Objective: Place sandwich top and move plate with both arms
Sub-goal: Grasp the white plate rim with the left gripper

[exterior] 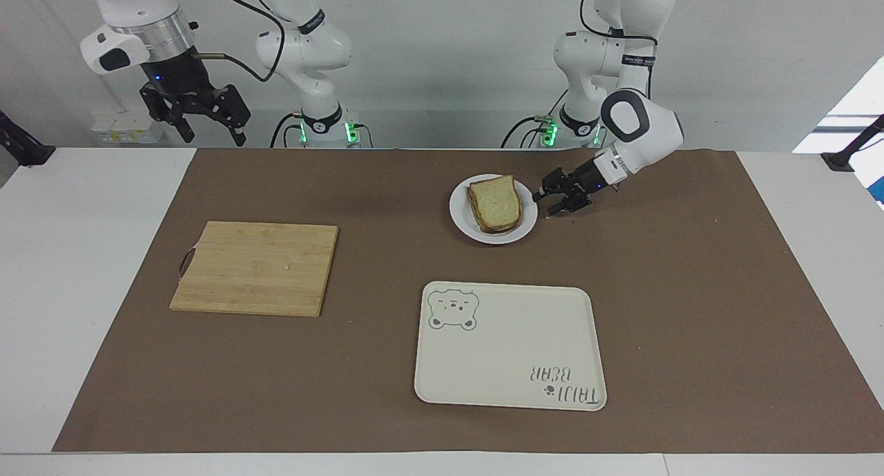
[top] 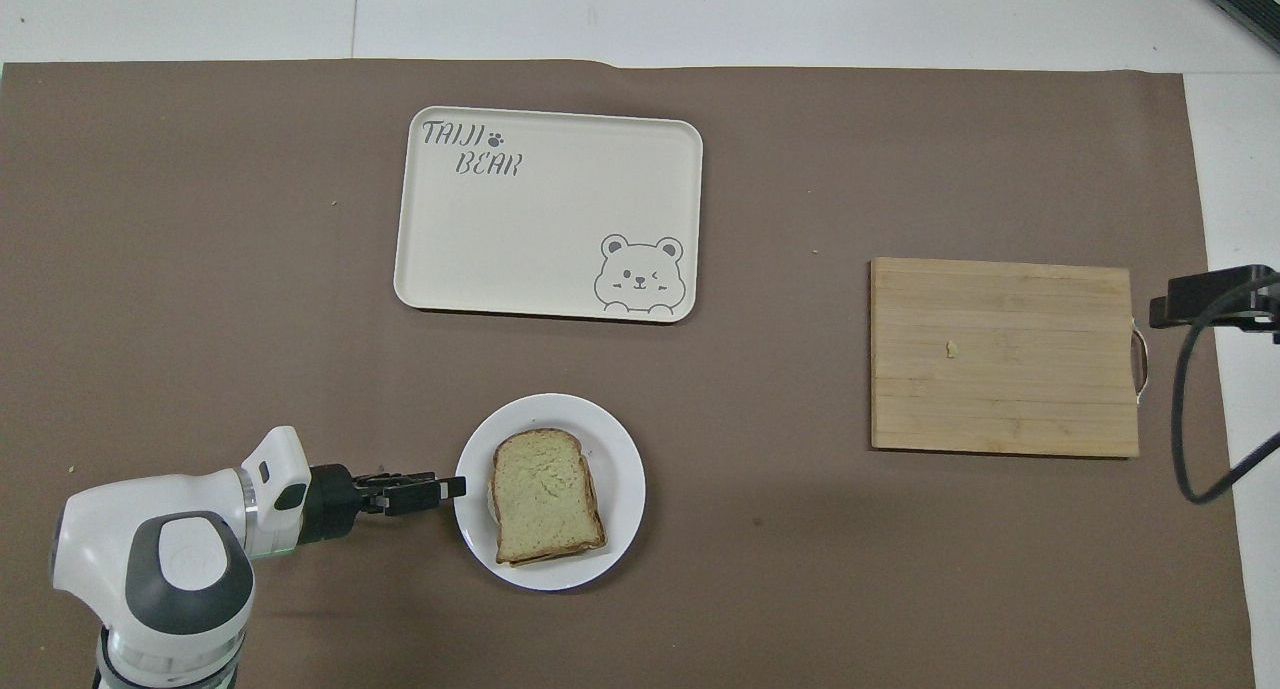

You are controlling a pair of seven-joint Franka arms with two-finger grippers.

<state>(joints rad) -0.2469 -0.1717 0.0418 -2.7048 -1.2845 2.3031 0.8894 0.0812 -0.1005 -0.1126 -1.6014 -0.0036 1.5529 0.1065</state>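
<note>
at the plate rim: left gripper [exterior: 545, 201] low, jaws parted astride the white plate [exterior: 526, 226] edge
sandwich top [exterior: 494, 201]: already on the stack, mid-plate
tip: pinch rim squarely, keep level
right gripper [exterior: 200, 117]: open, waiting up high

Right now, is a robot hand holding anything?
No. The left gripper is at the plate's rim, nearest the left arm's end. The right gripper holds nothing.

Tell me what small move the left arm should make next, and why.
Probably close the left hand on the plate rim. It sits low at the plate's edge toward the left arm's end, the sandwich top already lies on the stack, and the right hand waits raised, away from the plate.
</note>
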